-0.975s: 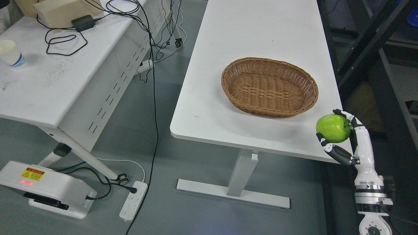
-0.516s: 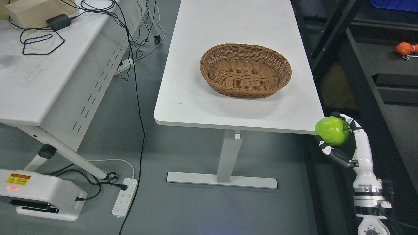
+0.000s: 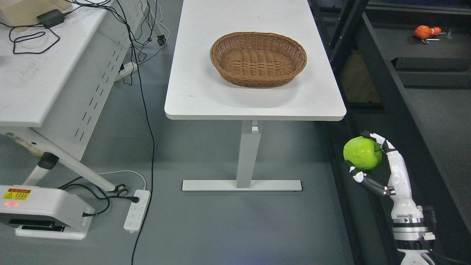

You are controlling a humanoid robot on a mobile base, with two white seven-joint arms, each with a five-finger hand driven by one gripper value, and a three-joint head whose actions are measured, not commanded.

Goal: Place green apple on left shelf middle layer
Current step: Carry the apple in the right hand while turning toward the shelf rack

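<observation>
My right hand (image 3: 368, 158) comes up from the lower right, its fingers curled around a green apple (image 3: 362, 152). It holds the apple in the air, below and to the right of the white table's (image 3: 206, 92) near right corner, in front of a dark shelf unit (image 3: 434, 110). An empty brown wicker basket (image 3: 258, 59) stands on the table. The left arm is out of view.
A small orange object (image 3: 424, 31) lies on the dark shelf at top right. A second white table (image 3: 33, 88) with cables stands at left. A power strip (image 3: 135, 214), a hanging black cable (image 3: 145, 110) and a white device (image 3: 40, 213) are on the grey floor.
The whole view has shifted: table and basket moved up and left in the picture, more of the dark shelf shows at right. The right hand still holds the apple, now clear of the table's corner.
</observation>
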